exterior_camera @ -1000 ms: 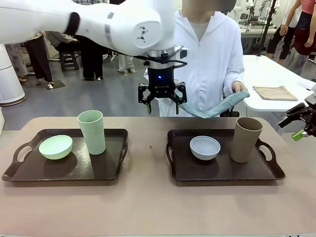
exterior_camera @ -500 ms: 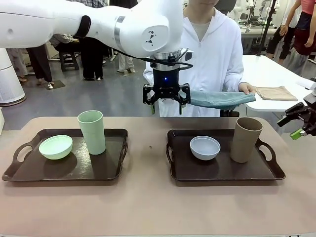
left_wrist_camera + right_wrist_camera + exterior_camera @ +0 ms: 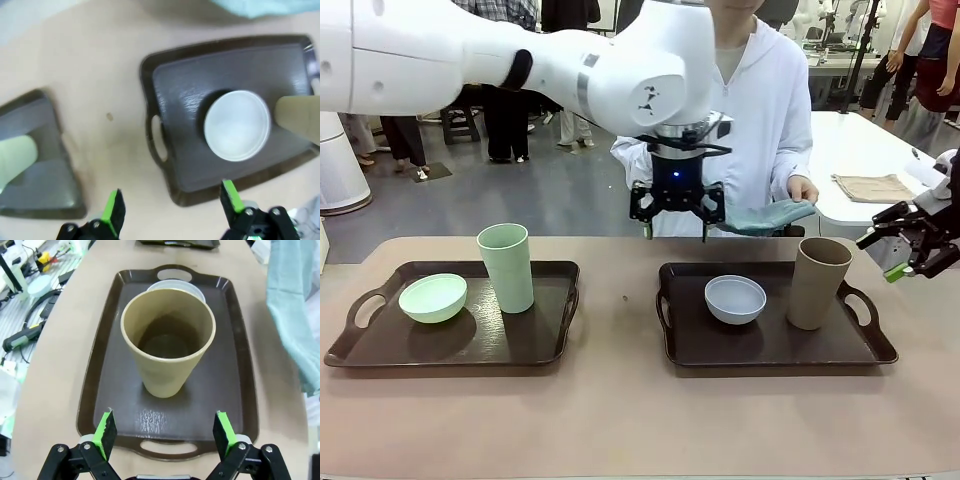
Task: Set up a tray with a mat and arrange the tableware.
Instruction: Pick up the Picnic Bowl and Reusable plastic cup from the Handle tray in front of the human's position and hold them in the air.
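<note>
Front view: left hand (image 3: pixel 675 232) high over far edge of surface (image 3: pixel 620 410), fingers wide, empty, just beside teal mat (image 3: pixel 765 215) draped from person's grip. Right hand (image 3: pixel 895 257) wide, empty, near brown cup (image 3: pixel 818 283). Cup and white bowl (image 3: pixel 735 299) on right tray (image 3: pixel 770 362). Green bowl (image 3: pixel 433 297), green cup (image 3: pixel 507 268) on left tray (image 3: pixel 545 352).

Left wrist view: open left hand (image 3: pixel 171 200) left of white bowl (image 3: pixel 236 125); mat (image 3: pixel 270 6) at top edge.

Right wrist view: open right hand (image 3: pixel 162 432) frames brown cup (image 3: pixel 169 340).

Judgement: mat limp, light; pinch free hanging end. Cups stiff, smooth, tippy; grip across wall.
</note>
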You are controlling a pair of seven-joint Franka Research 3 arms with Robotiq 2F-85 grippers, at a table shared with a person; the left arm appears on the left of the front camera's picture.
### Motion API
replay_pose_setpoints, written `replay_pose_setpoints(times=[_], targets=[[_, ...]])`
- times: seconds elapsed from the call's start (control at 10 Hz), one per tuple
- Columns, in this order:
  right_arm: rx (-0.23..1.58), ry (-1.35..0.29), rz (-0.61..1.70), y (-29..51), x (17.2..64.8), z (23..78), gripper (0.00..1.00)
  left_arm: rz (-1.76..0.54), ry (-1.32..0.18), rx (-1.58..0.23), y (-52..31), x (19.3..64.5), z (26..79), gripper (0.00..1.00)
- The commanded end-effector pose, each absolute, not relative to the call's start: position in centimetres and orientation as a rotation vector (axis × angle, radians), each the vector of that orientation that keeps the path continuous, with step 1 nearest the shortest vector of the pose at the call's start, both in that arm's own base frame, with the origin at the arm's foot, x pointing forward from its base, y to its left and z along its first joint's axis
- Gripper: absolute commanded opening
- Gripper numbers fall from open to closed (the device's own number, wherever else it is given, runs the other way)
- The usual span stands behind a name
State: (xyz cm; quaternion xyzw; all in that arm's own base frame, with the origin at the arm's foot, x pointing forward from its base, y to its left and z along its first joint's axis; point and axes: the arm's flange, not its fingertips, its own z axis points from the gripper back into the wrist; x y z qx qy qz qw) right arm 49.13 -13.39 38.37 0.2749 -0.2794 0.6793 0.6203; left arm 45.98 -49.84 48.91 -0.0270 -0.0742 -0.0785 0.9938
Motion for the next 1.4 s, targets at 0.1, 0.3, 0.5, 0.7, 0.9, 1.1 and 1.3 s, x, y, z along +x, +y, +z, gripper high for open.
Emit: replay_pose_setpoints(times=[0.1, 0.3, 0.5, 0.7, 0.9, 1.1, 1.3], targets=[[0.632, -0.650, 1.522, -13.4, 50.3, 36.7, 1.00, -0.265, -0.216, -0.054, -53.2, 46.1, 48.1, 1.00], [0.678, -0.703, 1.455, -12.9, 50.9, 36.3, 1.00, -0.332, -0.240, -0.023, -54.9, 45.7, 47.1, 1.00], [0.735, -0.733, 1.432, -11.8, 50.9, 35.7, 1.00, -0.336, -0.224, 0.002, -55.6, 45.9, 45.8, 1.00], [0.800, -0.743, 1.432, -9.9, 51.2, 34.8, 1.00, -0.346, -0.205, 0.011, -56.0, 46.8, 44.3, 1.00], [0.854, -0.715, 1.451, -8.6, 51.4, 34.1, 1.00, -0.336, -0.190, 0.017, -56.3, 47.4, 43.6, 1.00], [0.873, -0.693, 1.469, -8.0, 51.3, 33.8, 1.00, -0.305, -0.183, 0.023, -56.6, 48.2, 43.1, 1.00], [0.890, -0.673, 1.479, -7.4, 51.1, 33.4, 1.00, -0.293, -0.175, 0.024, -57.0, 48.9, 42.6, 1.00]])
